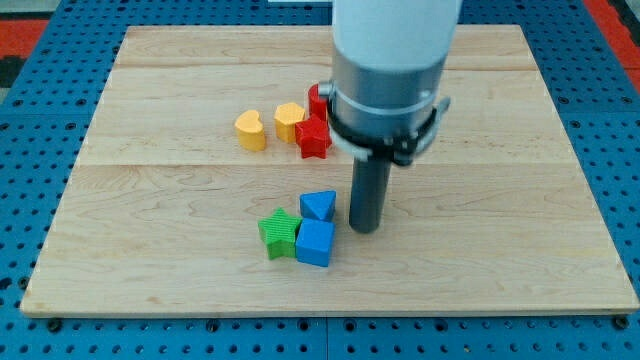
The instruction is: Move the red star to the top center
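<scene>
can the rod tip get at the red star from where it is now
Probably yes. My tip sits below and to the right of the red star, with bare board between them. The blue blocks lie to the tip's left, off that line.

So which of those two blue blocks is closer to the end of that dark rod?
The upper blue block, the wedge-like one: it sits just to the view's left of my tip. The blue cube lies lower and further off, beside the green star.
</scene>
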Robot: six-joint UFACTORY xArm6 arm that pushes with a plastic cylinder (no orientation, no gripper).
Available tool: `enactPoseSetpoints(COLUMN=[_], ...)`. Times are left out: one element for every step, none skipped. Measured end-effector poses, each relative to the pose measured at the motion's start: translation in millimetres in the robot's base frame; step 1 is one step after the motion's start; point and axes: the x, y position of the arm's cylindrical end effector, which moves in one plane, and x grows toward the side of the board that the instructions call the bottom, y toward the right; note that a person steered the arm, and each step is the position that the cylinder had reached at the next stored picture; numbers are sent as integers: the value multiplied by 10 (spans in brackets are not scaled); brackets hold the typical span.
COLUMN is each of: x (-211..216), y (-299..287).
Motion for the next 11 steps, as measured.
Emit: enactPoseSetpoints(x=[-225,-351,-603,-876,-897,-1199,-1511,-1348,-1857,-1752,-1759], y=[0,-319,-738,-708,-136,32,-202,-451,-735,-35,64])
